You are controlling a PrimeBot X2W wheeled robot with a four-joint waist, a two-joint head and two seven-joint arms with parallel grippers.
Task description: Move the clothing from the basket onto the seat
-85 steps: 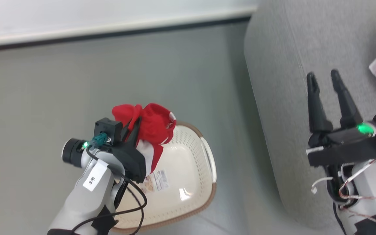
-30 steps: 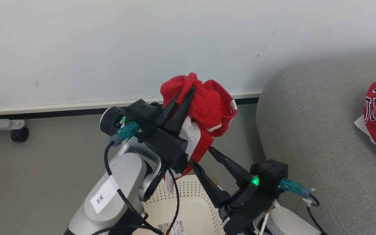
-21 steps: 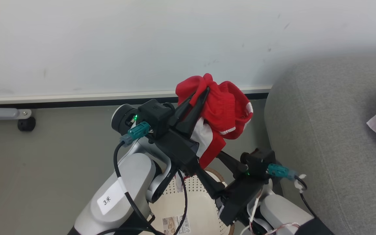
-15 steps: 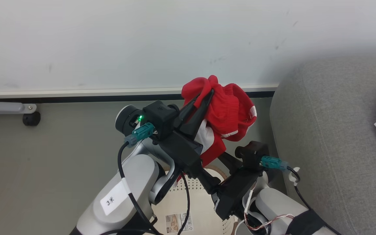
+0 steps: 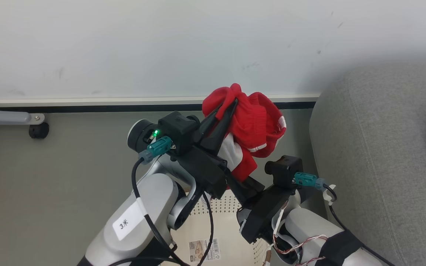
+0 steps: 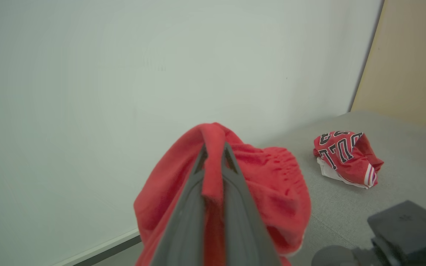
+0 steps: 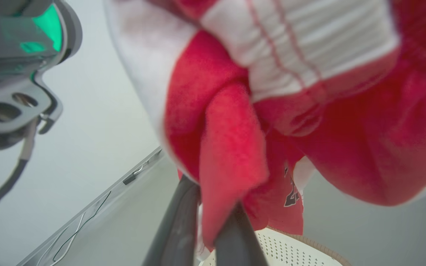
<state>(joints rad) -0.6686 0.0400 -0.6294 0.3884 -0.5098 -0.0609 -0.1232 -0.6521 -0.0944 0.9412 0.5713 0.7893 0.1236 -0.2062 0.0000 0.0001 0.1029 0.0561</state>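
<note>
A red jersey [image 5: 255,122] with white trim hangs bunched above the cream basket [image 5: 231,205], and my left gripper [image 5: 229,104] is shut on its top fold. In the left wrist view the fabric [image 6: 268,184] drapes over both closed fingers of the left gripper [image 6: 215,147]. My right gripper [image 5: 248,183] reaches up from below, with its fingers pinching a hanging fold of the jersey [image 7: 231,155]. In the right wrist view the right gripper [image 7: 209,210] has red cloth between its fingers. The grey seat [image 5: 383,147] lies to the right, with another jersey [image 6: 346,157] lying on it.
A white wall and a dark baseboard [image 5: 87,108] run behind. A grey metal leg with a black caster [image 5: 38,130] stands at the far left on the grey floor. The basket's floor carries a barcode sticker [image 5: 203,246]. A beige panel [image 6: 412,55] rises behind the seat.
The head camera has tilted up and turned. My left gripper lifted the jersey out of the basket. My right gripper came from over the seat to under the jersey and shut on a hanging fold.
</note>
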